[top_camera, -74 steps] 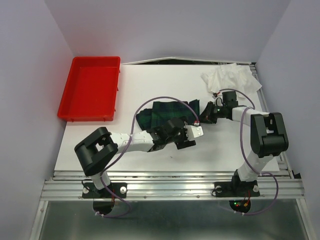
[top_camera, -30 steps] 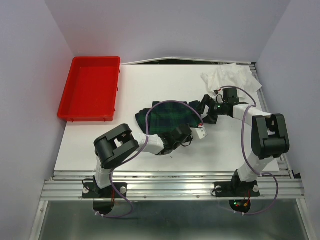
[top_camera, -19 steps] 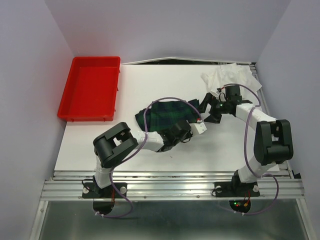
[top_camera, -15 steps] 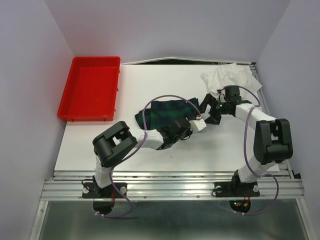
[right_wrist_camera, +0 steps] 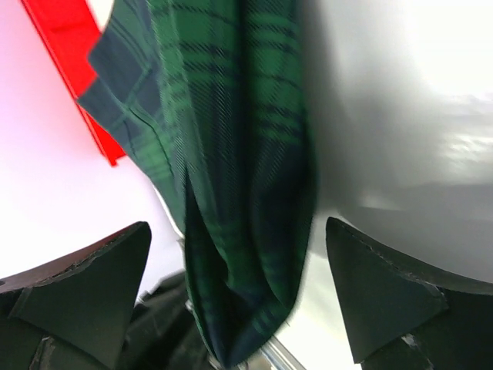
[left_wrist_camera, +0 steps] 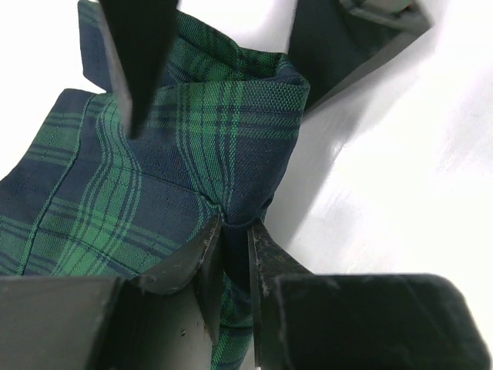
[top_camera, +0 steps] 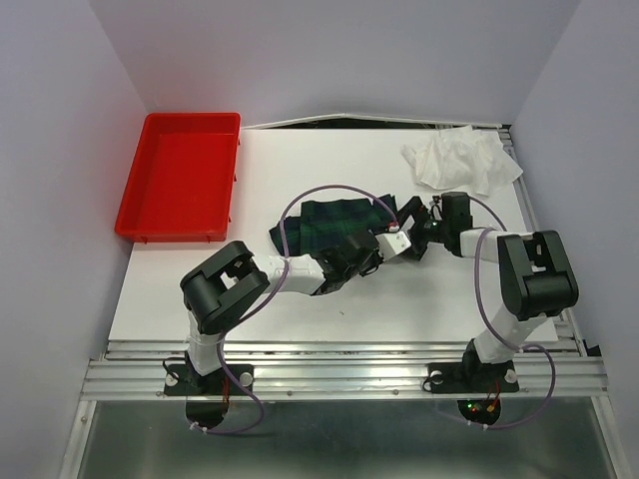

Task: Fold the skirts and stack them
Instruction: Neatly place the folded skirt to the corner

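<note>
While the tartan skirt (top_camera: pixel 329 222) lies bunched near the middle of the table (top_camera: pixel 329 160), its right-hand edge is gathered into a raised fold where both grippers meet. Left wrist view: the left gripper (left_wrist_camera: pixel 235 247) is clamped on that fold, its two fingers (left_wrist_camera: pixel 192 262) pressed nearly together with the plaid cloth (left_wrist_camera: pixel 154 177) pinched between them. Beyond the fold, the dark fingers (left_wrist_camera: pixel 139 54) of the other arm stand on either side of the cloth. Right wrist view: the right gripper (right_wrist_camera: pixel 239 308) is spread wide, its jaws far apart at the lower corners and not touching the skirt (right_wrist_camera: pixel 231 116), which hangs as a doubled fold in the gap between them; a strip of the tray (right_wrist_camera: pixel 65 69) shows at upper left. Top view: the left gripper (top_camera: pixel 379 239) and right gripper (top_camera: pixel 409 232) sit just beside each other at the skirt's right end. The white garment (top_camera: pixel 461 160) lies crumpled at the far right corner of the table, well apart from the skirt. The red tray (top_camera: pixel 180 170) sits at the far left edge.
</note>
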{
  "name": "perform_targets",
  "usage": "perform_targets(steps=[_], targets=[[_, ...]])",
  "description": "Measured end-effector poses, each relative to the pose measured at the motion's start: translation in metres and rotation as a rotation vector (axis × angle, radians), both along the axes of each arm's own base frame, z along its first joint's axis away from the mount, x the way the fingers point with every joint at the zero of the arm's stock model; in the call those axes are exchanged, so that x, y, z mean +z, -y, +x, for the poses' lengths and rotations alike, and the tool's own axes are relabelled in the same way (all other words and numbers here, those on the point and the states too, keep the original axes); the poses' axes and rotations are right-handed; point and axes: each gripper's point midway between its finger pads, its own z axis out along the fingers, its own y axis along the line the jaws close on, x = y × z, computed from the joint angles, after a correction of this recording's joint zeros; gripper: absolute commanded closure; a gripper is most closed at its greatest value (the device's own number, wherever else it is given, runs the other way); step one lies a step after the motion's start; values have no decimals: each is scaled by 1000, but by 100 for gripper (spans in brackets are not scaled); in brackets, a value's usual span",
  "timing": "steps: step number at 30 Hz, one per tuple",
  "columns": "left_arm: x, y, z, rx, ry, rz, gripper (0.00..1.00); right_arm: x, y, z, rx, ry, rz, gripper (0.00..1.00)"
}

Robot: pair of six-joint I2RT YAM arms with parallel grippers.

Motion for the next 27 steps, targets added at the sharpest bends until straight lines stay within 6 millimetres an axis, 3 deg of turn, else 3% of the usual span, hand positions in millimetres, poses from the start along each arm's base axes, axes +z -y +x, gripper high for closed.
perform_targets(steps=[4, 9, 18, 21, 25, 27], targets=[[0, 0, 0, 0, 0, 0, 100, 4, -10, 10, -26, 26, 37, 2], [1, 1, 0, 1, 0, -4, 100, 3, -18, 13, -43, 34, 58, 11], [8, 5, 3, 0, 4, -17, 100, -11, -24, 9, -63, 6, 59, 22], [8, 5, 3, 1, 2, -14, 100, -13, -25, 7, -68, 1, 60, 31], [7, 5, 4, 2, -2, -16, 100, -12, -25, 9, -77, 11, 60, 58], [7, 5, 4, 4, -4, -18, 100, -12, -25, 9, -81, 13, 60, 65]])
